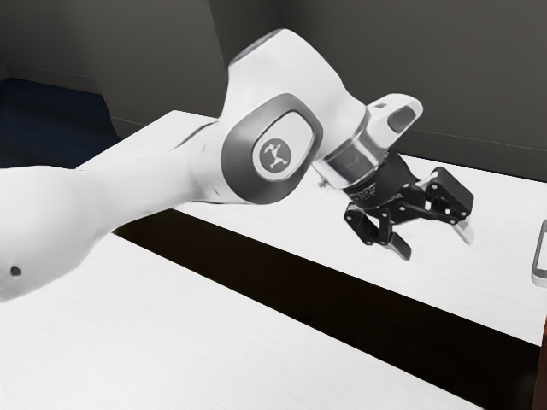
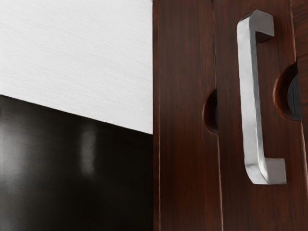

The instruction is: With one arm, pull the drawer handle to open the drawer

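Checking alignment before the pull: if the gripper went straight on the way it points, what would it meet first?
Probably the dark wooden drawer front, beside the silver handle rather than on it; the open gripper looks off the handle's line, though depth is unclear.

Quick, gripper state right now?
Gripper: open, jaws spread apart, holding nothing; not yet on the drawer handle.

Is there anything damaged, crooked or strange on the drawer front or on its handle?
Nothing stands out. The metal handle runs parallel to the edge of the dark wooden drawer front and looks unbent, and the wood shows no cracks. The hand is open and holds nothing.
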`<state>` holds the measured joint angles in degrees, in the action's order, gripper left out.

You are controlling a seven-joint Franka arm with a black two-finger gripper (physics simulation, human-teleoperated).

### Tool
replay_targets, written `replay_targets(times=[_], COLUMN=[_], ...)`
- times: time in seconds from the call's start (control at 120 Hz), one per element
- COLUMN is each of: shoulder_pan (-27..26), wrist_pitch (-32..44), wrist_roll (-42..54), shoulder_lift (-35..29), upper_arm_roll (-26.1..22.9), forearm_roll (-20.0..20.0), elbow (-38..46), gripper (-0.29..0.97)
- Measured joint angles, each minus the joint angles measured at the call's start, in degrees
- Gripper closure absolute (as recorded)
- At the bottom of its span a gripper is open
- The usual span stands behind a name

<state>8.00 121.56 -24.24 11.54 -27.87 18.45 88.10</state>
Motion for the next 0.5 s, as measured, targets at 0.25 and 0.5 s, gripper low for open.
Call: replay_targets(times=[0.25, 0.5], shoulder_pan=[-2.62, -6.83], wrist_pitch=[-0.90, -0.84], wrist_roll=[0.14, 0.09], shoulder_lift=[4.73, 8.29], upper_arm_roll=[0.01, 2.15], forearm_roll=[-2.49, -5.75], elbow=[-5.23, -9.01], gripper=[0.00, 0.00])
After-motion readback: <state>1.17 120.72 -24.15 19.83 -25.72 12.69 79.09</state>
